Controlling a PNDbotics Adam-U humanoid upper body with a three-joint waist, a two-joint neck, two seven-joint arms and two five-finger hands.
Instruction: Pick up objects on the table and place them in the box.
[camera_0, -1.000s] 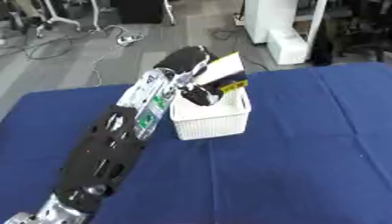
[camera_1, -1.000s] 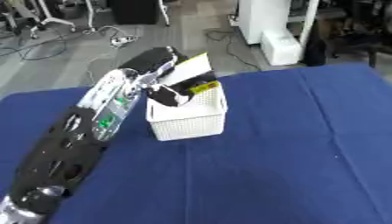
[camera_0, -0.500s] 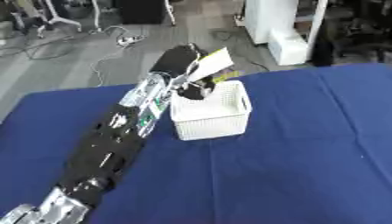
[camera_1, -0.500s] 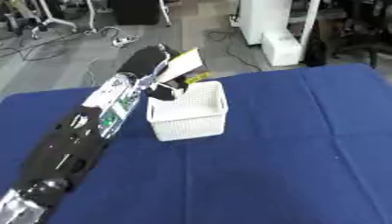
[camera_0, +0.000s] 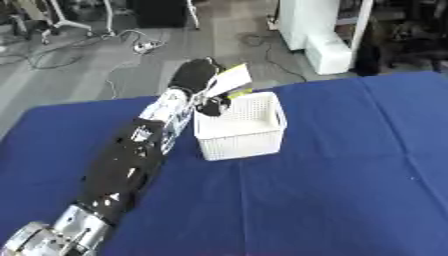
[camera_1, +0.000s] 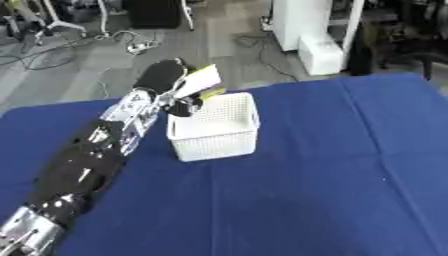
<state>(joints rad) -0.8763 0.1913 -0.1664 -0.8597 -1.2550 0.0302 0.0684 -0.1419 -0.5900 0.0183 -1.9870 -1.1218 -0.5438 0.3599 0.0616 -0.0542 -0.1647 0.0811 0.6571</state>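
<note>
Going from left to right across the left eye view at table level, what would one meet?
Bare blue table → the robot's left arm → left hand holding a pale card-like item → white perforated box → bare blue table again.

- The left arm, black with silver joints, enters from the lower left corner and stretches diagonally up toward the middle of the view, nearly straight.
- The left hand, black, is at the far end of the arm, its fingers curled around a pale flat item.
- The right arm and hand are out of sight in both views.
</note>
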